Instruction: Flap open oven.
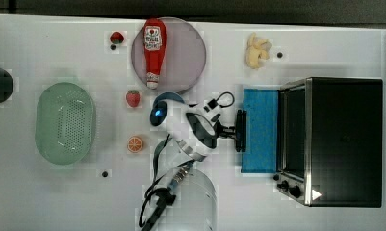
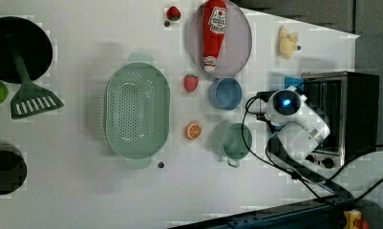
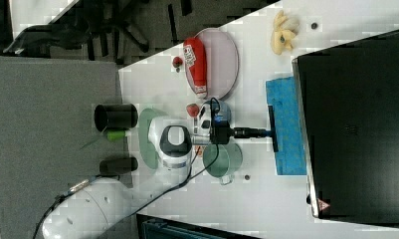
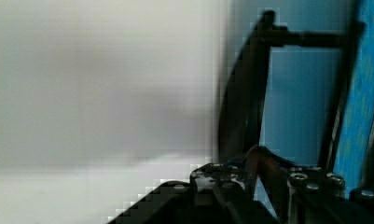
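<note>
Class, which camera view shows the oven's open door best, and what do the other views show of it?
The top view: the blue door lies flat in front of the oven, with its handle by the tool. The right view shows it flat too, more slanted. The left view shows just a blue corner behind the arm. The wrist view shows a close part.

arm [image 1: 190,130]: glossy white rounded shells with dark seams between the segments
wrist light [image 1: 157,113]: a small blue glow set in a dark round cap, behind the pincer
cables [image 1: 154,202]: thin black leads looping along the white links, one curled loop just behind the pincer
pincer [image 1: 238,130]: black, slim fingers
pincer body [image 4: 250,186]: black block with round silver screw heads
</note>
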Controlling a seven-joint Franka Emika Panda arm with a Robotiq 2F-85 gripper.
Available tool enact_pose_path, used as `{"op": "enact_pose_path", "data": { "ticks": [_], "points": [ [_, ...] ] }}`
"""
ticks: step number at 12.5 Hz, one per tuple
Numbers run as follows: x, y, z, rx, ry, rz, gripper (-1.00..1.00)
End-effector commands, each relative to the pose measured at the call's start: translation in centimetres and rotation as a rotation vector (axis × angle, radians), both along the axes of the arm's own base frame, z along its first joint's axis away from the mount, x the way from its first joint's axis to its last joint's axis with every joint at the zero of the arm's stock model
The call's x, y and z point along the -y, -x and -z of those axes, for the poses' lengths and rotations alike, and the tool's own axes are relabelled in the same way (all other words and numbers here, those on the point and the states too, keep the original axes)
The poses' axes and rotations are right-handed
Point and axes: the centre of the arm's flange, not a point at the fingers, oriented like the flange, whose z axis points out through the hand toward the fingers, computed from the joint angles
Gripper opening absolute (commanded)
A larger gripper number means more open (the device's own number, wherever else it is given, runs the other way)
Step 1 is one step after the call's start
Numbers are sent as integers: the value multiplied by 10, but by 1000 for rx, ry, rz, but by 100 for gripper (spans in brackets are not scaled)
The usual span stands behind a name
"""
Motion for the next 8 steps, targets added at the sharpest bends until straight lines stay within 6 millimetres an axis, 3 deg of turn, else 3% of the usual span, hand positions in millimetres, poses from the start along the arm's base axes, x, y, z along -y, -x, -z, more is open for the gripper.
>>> {"op": "enact_pose_path", "data": {
  "ticks": [1, 3, 5, 8],
  "points": [
    [-24, -45, -110, 285, -189, 249, -65],
    [-19, -52, -180, 377, -324, 468, -65],
    [-13, -45, -255, 397, -425, 631, -65],
    [-1, -30, -364, 431, -491, 696, -65]
  ]
}}
